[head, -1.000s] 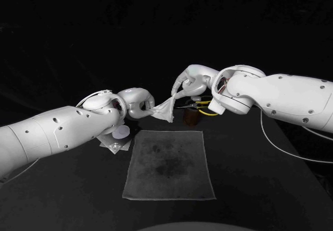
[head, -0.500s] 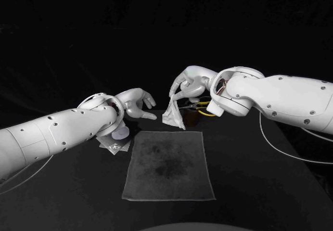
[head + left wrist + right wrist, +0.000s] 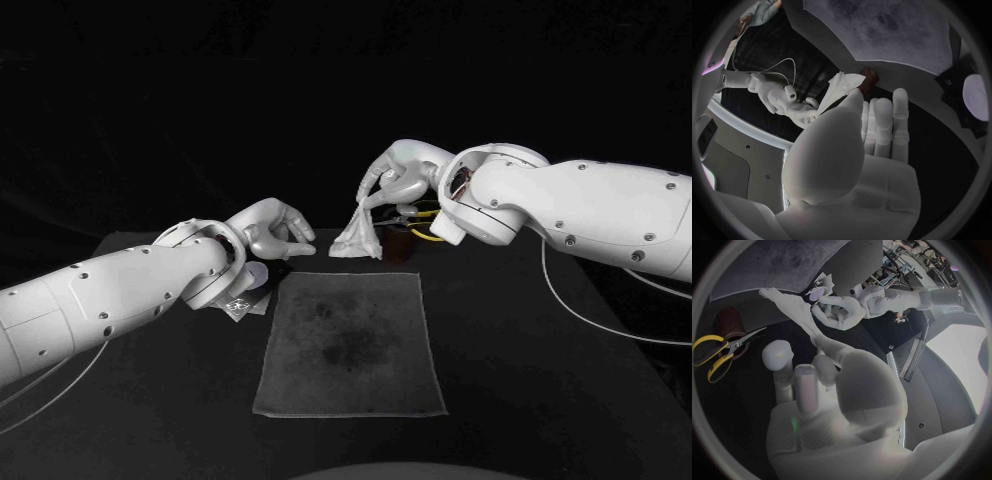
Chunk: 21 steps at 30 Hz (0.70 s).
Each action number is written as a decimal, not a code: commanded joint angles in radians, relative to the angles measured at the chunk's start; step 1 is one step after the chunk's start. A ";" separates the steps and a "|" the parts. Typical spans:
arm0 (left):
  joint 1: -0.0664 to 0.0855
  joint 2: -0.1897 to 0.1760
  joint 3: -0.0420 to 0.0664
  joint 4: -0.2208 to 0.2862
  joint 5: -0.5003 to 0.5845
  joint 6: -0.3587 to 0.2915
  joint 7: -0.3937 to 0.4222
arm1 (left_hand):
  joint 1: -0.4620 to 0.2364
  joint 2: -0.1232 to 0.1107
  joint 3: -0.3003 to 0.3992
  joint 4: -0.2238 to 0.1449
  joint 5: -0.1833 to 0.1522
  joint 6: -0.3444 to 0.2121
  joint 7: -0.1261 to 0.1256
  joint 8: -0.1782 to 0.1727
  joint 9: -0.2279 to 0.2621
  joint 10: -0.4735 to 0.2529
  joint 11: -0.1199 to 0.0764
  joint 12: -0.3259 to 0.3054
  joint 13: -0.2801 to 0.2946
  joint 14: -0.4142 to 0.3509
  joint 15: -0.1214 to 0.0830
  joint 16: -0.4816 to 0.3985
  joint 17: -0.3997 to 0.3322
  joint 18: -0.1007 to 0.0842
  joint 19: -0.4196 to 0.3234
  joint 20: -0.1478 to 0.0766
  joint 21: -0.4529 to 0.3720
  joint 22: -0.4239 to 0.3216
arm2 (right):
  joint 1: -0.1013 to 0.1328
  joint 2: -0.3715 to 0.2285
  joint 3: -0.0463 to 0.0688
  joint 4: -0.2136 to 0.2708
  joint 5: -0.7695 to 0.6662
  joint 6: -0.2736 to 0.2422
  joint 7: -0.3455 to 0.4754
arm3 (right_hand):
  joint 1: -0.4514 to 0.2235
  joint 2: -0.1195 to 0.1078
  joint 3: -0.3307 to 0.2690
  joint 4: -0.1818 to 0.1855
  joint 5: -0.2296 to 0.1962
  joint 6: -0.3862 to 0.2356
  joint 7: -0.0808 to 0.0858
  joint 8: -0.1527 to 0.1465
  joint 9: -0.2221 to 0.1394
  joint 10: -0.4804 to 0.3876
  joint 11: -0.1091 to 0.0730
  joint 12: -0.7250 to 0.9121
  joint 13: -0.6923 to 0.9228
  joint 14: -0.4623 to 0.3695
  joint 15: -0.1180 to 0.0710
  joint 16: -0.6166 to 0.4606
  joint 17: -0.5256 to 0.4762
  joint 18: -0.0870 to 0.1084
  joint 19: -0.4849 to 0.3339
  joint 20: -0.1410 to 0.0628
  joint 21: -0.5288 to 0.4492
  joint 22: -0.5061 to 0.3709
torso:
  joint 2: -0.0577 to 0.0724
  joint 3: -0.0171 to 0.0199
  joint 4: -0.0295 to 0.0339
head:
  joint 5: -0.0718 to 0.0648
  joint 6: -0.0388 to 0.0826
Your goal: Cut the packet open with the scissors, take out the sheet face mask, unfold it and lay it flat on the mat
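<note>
So the sheet face mask [image 3: 356, 238] is out of the packet and dangling, still mostly folded, from your right hand [image 3: 392, 183]. Its fingers [image 3: 369, 190] pinch the top corner, and the bottom end hangs just past the far edge of the mat [image 3: 346, 345]; can't tell if it touches the worktop [image 3: 548, 400]. Your left hand [image 3: 274, 228] is close beside the mask but apart from it, fingers loosely curved and released, nothing in them. The cut packet [image 3: 242, 302] lies by the mat's far left corner, under your left arm. The yellow-handled scissors [image 3: 420, 214] sit behind your right hand.
</note>
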State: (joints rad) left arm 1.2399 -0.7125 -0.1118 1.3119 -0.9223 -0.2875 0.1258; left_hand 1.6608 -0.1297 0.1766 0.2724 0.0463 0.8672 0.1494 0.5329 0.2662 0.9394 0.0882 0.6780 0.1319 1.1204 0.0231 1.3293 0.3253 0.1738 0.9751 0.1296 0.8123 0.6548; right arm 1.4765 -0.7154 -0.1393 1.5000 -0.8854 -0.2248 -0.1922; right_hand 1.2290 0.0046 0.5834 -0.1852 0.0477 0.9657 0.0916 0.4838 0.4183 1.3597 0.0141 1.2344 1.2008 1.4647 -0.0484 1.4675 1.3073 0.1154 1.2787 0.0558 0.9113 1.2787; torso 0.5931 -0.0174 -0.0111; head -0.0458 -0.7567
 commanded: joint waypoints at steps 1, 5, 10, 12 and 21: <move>-0.013 -0.031 0.004 0.061 0.190 -0.080 0.113 | 0.017 0.012 0.059 0.008 0.003 0.045 -0.024 0.024 0.010 0.043 -0.030 0.040 0.019 0.074 -0.028 0.034 0.110 0.012 0.028 -0.025 0.037 0.023 | -0.009 0.001 -0.001 -0.003 0.026 -0.059 -0.042 | -0.008 0.001 0.008 0.000 0.001 0.007 0.000 0.004 0.000 0.007 -0.003 0.004 0.001 0.058 -0.005 0.003 0.053 0.013 0.004 0.000 0.005 0.001 | 0.001 -0.0001 0.0020 | -0.001 -0.002; -0.034 -0.072 0.005 0.129 0.274 -0.108 0.163 | 0.013 -0.001 0.135 0.013 0.003 0.069 -0.031 0.013 0.008 0.061 -0.040 0.026 0.016 0.112 -0.038 0.033 0.152 0.010 0.034 -0.042 0.063 0.042 | -0.021 0.004 -0.003 -0.007 0.043 -0.091 -0.043 | -0.008 0.001 0.008 0.000 0.001 0.007 0.000 0.004 0.000 0.007 -0.003 0.004 0.001 0.058 -0.005 0.003 0.053 0.013 0.004 0.000 0.005 0.001 | 0.000 0.0016 0.0034 | 0.000 -0.003; -0.061 -0.094 0.005 0.173 0.322 -0.123 0.189 | -0.022 -0.043 0.200 0.010 0.003 0.071 -0.026 -0.013 0.003 0.081 -0.036 -0.005 0.007 0.135 -0.037 0.025 0.173 0.009 0.032 -0.044 0.078 0.056 | -0.033 0.004 -0.004 -0.009 0.057 -0.119 -0.044 | -0.008 0.001 0.008 0.000 0.001 0.007 0.000 0.004 0.000 0.006 -0.003 0.003 0.000 0.058 -0.005 0.002 0.050 0.013 0.004 0.000 0.004 0.000 | 0.001 -0.0003 0.0010 | 0.000 -0.005; -0.072 -0.095 0.005 0.183 0.331 -0.118 0.189 | -0.030 -0.050 0.206 0.010 0.003 0.071 -0.025 -0.017 0.003 0.084 -0.035 -0.009 0.006 0.136 -0.036 0.023 0.172 0.008 0.031 -0.043 0.078 0.056 | -0.037 0.002 -0.005 -0.007 0.062 -0.127 -0.044 | -0.008 0.001 0.008 0.000 0.001 0.007 0.000 0.004 0.000 0.006 -0.003 0.003 0.000 0.058 -0.005 0.002 0.050 0.013 0.004 0.000 0.004 0.000 | 0.001 -0.0003 -0.0003 | 0.000 -0.006; -0.113 -0.057 0.005 0.200 0.349 -0.095 0.164 | -0.103 -0.086 0.243 0.015 0.002 0.063 -0.013 -0.060 -0.004 0.092 -0.020 -0.101 -0.027 0.135 -0.025 0.004 0.154 0.007 0.029 -0.035 0.069 0.052 | -0.053 -0.004 -0.006 0.022 0.085 -0.154 -0.032 | -0.009 0.001 0.008 0.000 0.001 0.007 0.000 0.004 0.000 0.007 -0.003 0.003 0.000 0.058 -0.006 0.002 0.050 0.013 0.004 0.000 0.003 0.000 | 0.001 0.0010 0.0010 | 0.005 -0.010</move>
State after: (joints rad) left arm 1.1269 -0.7763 -0.1082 1.5120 -0.6101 -0.3821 0.2772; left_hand 1.5680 -0.2119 0.4157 0.2841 0.0463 0.9395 0.1310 0.4790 0.2641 1.0363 0.0582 0.5866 0.1082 1.2562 -0.0080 1.3361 0.4803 0.1723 1.0060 0.0908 0.8850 0.7095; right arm 1.4255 -0.7200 -0.1454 1.5177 -0.8199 -0.3457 -0.2283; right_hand 1.2291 0.0046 0.5832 -0.1853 0.0476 0.9661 0.0947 0.4832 0.4178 1.3598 0.0140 1.2368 1.2006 1.4646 -0.0482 1.4665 1.3083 0.1145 1.2786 0.0558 0.9111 1.2774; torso 0.5945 -0.0174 -0.0113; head -0.0441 -0.7663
